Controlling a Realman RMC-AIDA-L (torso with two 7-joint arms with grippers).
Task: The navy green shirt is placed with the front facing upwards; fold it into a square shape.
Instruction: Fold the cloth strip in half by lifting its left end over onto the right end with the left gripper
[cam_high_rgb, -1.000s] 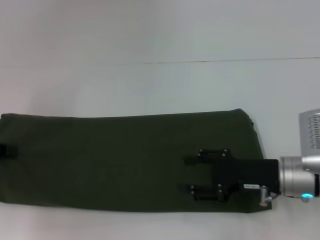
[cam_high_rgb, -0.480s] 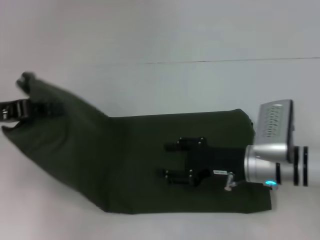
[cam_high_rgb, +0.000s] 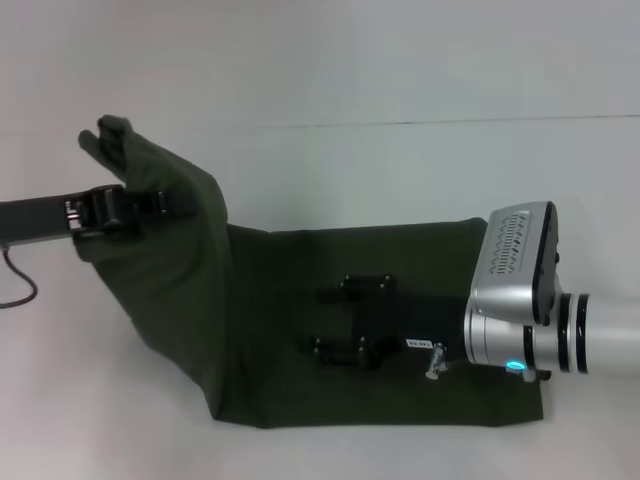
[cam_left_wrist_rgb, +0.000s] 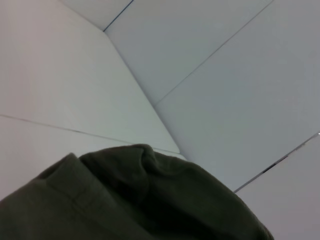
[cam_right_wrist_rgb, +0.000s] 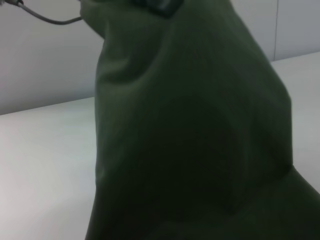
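So, my left tool (cam_high_rgb: 150, 205) is clamped on the navy green shirt (cam_high_rgb: 300, 300), end lifted off the table (cam_high_rgb: 350, 80) | right tool (cam_high_rgb: 330, 322) spread wide, pressing the shirt flat

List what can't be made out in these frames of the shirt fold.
- Head view: the navy green shirt shows plain cloth only; any print is folded out of sight.
- Head view: left gripper fingertips are buried in the lifted cloth.
- Right gripper: contact with the cloth is unclear against the dark fabric.
- Both wrist views: cloth blocks part of them; neither shows fingers.
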